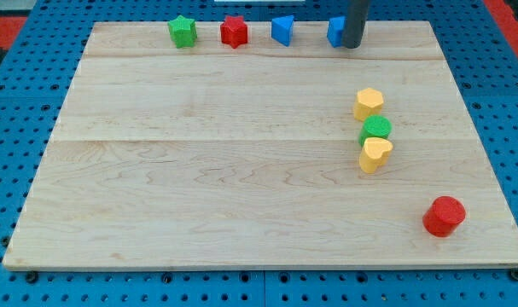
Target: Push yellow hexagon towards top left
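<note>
Wooden board [241, 170] filled the camera view, pale planks over a blue pegboard table [11, 102]. Up along the view's top edge sat a green star [183, 31], a red star [234, 31], a blue block [282, 29] and another blue block [335, 31], its shape partly hidden. My tip [352, 45] stood right against that second blue block, on its right side; it is a bare rod, with nothing to open or close. Over on the view's right, the yellow hexagon [369, 103] headed a tight column: a green round block [375, 129] touching below it, then a yellow heart [375, 153]. My tip was well apart from the hexagon, above it. A red cylinder [445, 216] sat alone near the bottom right corner.
</note>
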### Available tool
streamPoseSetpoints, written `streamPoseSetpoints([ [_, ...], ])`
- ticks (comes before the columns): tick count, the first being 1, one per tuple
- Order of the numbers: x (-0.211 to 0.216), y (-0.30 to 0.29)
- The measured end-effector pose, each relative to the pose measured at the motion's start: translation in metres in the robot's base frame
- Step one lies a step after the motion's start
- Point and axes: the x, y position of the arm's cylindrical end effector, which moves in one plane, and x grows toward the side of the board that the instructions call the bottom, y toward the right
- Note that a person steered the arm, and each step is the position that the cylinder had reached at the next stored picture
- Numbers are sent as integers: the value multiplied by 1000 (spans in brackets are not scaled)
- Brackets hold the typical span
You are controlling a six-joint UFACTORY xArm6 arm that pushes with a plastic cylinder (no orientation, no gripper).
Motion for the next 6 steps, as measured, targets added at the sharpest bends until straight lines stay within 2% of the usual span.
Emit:
streamPoseSetpoints([
  [1, 1, 8],
  [2, 37, 46],
  [4, 80, 63],
  [5, 113, 64],
  [6, 144, 41],
])
